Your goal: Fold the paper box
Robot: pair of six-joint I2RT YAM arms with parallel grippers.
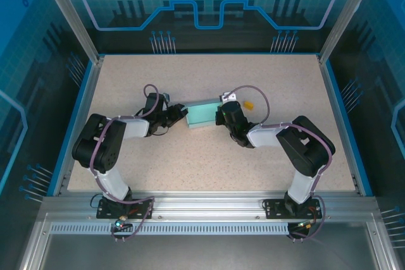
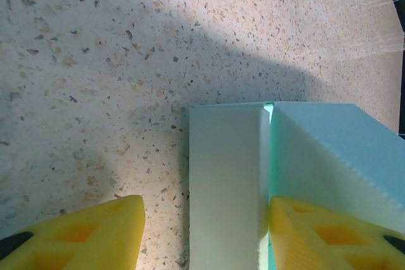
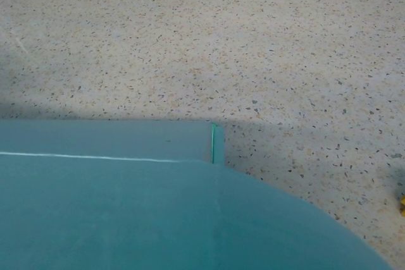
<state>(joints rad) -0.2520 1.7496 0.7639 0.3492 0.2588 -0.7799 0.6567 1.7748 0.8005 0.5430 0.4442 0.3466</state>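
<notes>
The paper box [image 1: 204, 116], pale light-blue card, lies mid-table between my two grippers. My left gripper [image 1: 179, 117] is at its left end. In the left wrist view this gripper [image 2: 205, 210] stands open around the box's pale end flap [image 2: 224, 181]. Its right yellow finger [image 2: 316, 232] rests against the flap's inner side by the box body [image 2: 335, 150], and the left finger [image 2: 88, 232] stays clear on the table. My right gripper [image 1: 223, 116] is at the box's right end. A teal flap with a rounded edge [image 3: 190, 213] hides its fingers, and I cannot tell whether they touch it.
A tiny orange-yellow object [image 1: 249, 104] lies on the speckled tabletop [image 1: 190, 169] just right of the right gripper, also at the right wrist view's edge [image 3: 402, 203]. Blue rails and aluminium posts [image 1: 76, 17] frame the table.
</notes>
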